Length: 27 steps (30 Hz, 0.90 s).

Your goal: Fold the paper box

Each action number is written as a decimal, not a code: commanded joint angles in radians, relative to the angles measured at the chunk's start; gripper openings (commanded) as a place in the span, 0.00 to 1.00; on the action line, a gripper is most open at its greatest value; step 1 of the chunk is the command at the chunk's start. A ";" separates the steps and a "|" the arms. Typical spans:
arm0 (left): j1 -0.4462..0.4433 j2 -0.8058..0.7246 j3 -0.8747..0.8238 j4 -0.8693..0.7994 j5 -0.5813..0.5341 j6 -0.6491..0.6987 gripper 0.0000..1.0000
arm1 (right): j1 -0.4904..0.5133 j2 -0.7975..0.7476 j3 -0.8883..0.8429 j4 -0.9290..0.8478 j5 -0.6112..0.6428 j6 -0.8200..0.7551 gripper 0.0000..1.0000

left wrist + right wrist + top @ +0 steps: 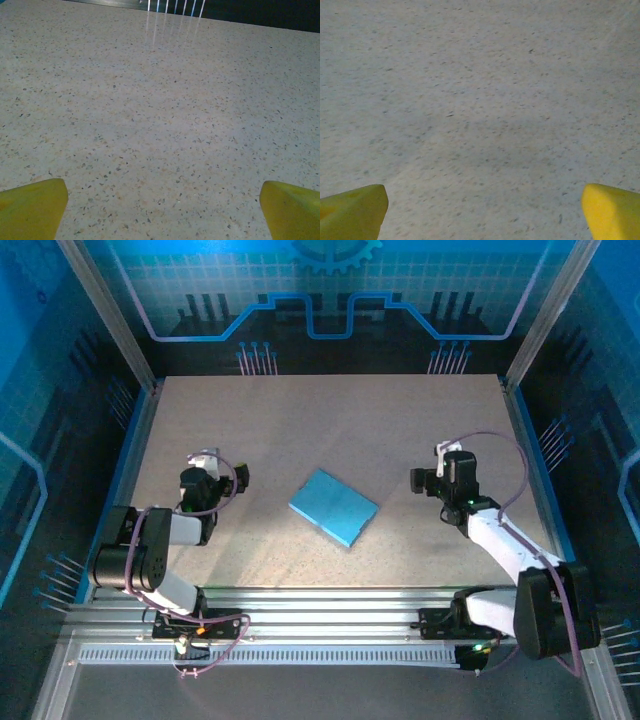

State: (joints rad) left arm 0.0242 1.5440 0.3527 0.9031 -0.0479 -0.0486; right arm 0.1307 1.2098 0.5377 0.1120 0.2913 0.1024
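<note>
The paper box (334, 506) lies in the middle of the table as a small flat light blue rectangle, turned at an angle, closed up with no flaps showing. My left gripper (207, 462) hovers well to its left, apart from it. In the left wrist view the left gripper (162, 210) is open, yellow fingertips (32, 207) wide apart over bare table. My right gripper (447, 457) stands well to the right of the box. In the right wrist view the right gripper (482, 212) is also open, with nothing between its fingertips (612, 210).
The speckled beige table (330, 420) is framed by blue-lit walls and aluminium posts. A metal rail (330, 605) runs along the near edge by the arm bases. Bare tabletop surrounds the box on every side.
</note>
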 commanded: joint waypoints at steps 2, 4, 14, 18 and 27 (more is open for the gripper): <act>0.005 0.003 0.022 0.027 0.020 0.023 0.99 | -0.010 0.058 -0.093 0.340 0.055 -0.066 1.00; 0.003 0.002 0.020 0.026 0.019 0.023 0.99 | -0.010 0.097 -0.109 0.415 0.058 -0.070 1.00; -0.001 0.004 0.025 0.023 0.011 0.027 0.99 | -0.024 0.241 -0.125 0.677 -0.043 -0.097 1.00; -0.004 0.004 0.025 0.021 0.010 0.029 0.99 | -0.047 0.322 -0.140 0.769 -0.118 -0.099 1.00; -0.004 0.004 0.026 0.019 0.008 0.030 0.99 | -0.089 0.322 -0.158 0.799 -0.211 -0.078 1.00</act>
State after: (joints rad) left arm 0.0231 1.5440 0.3553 0.9031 -0.0483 -0.0422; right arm 0.0517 1.5303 0.3912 0.8352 0.1143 0.0185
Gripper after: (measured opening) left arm 0.994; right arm 0.999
